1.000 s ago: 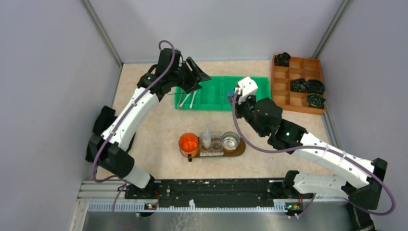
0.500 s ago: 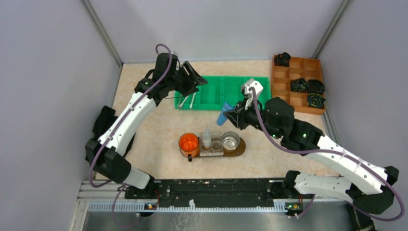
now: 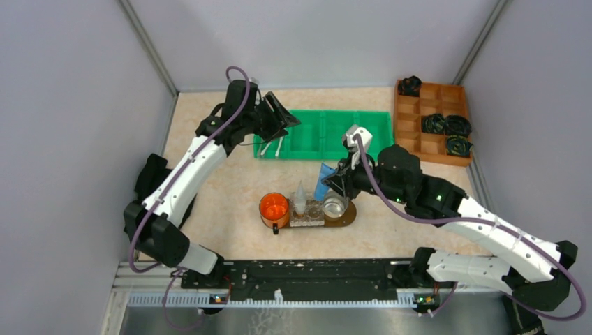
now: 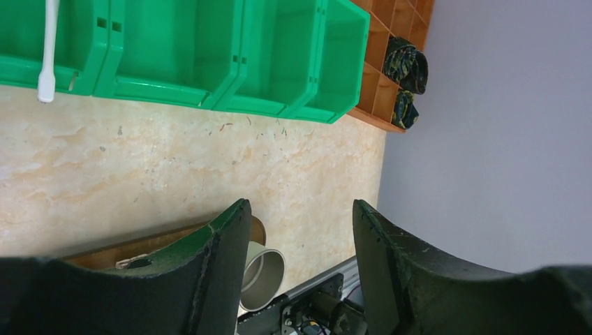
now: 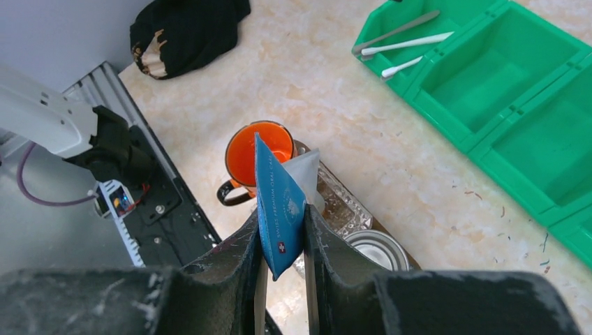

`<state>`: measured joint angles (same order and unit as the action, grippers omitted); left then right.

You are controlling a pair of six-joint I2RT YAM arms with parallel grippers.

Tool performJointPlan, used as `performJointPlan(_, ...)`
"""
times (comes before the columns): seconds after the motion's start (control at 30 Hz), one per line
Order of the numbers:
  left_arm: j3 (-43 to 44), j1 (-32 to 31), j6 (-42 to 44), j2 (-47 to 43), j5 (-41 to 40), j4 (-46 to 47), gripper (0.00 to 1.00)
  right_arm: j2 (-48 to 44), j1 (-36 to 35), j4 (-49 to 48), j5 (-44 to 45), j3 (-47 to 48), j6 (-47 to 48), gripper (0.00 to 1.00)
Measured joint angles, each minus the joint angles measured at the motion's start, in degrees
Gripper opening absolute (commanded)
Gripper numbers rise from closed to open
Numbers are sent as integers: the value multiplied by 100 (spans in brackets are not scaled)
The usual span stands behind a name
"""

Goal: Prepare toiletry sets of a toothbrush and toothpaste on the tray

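Right jaws: nearly closed, pinching blue tube point(image 5: 278, 188) by its lower end. Tube upright above tray point(image 3: 347, 215), between orange mug point(image 3: 274, 207) and steel cup point(image 3: 335, 204); upright hold probably eases lowering among crowded items. Left jaws: spread wide, empty, poised at left end of green bin point(image 3: 328, 132), likely for next pick. Toothbrushes point(image 3: 274, 146) lie in bin's left compartment, not yet on tray.
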<state>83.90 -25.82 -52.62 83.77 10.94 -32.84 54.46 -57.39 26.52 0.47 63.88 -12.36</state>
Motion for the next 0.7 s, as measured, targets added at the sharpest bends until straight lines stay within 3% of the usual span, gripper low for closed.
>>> performJointPlan(0.7,-267,24,39,0,74,201,59,-186,-323,-752,-70,-1207,1056,12)
